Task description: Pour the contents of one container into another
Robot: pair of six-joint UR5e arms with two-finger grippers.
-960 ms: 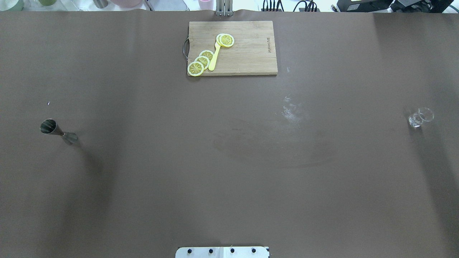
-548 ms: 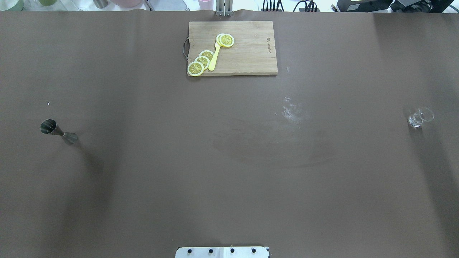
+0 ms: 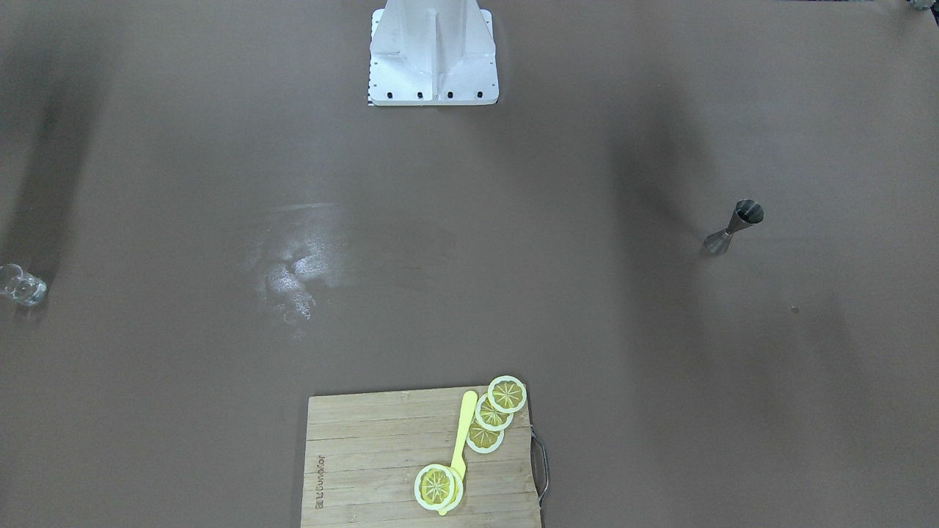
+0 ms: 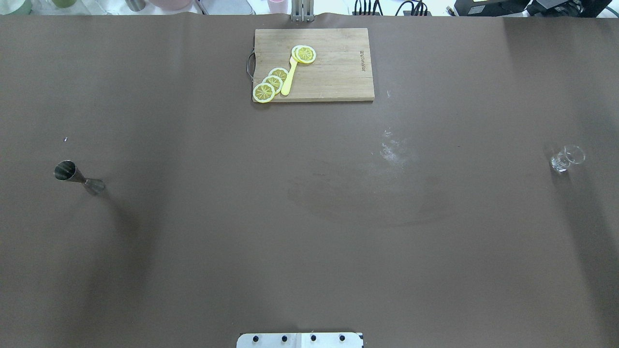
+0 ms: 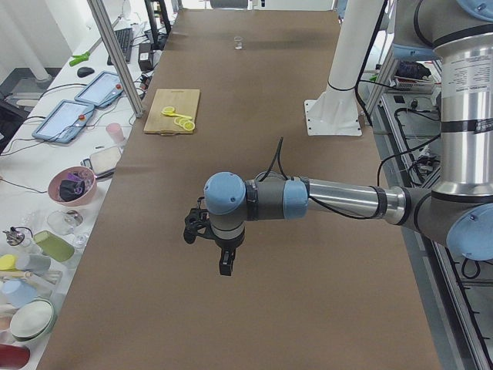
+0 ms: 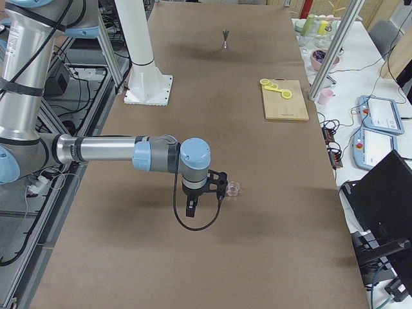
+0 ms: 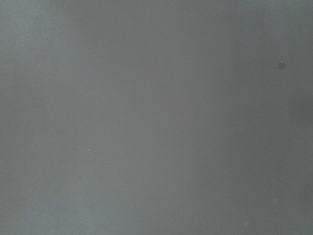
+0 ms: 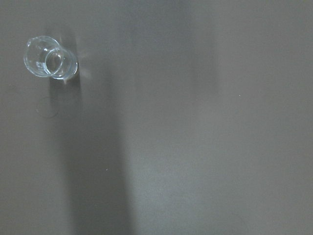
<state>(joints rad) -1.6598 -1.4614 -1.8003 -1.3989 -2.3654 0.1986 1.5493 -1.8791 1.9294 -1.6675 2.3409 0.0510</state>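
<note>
A small steel jigger (image 4: 77,176) stands upright on the brown table at the robot's left, also seen as the jigger (image 3: 736,226) and, far off, the jigger (image 6: 224,38). A small clear glass (image 4: 567,158) stands at the robot's right; the right wrist view has the glass (image 8: 49,58) at its upper left. My left gripper (image 5: 225,267) hangs above the table near its left end. My right gripper (image 6: 190,210) hangs just beside the glass (image 6: 233,188). Both grippers show only in the side views, so I cannot tell whether they are open or shut.
A wooden cutting board (image 4: 333,72) with lemon slices (image 4: 271,83) and a yellow utensil (image 4: 289,77) lies at the far middle edge. A whitish smear (image 4: 394,150) marks the table right of centre. The white robot base (image 3: 433,55) stands at the near edge.
</note>
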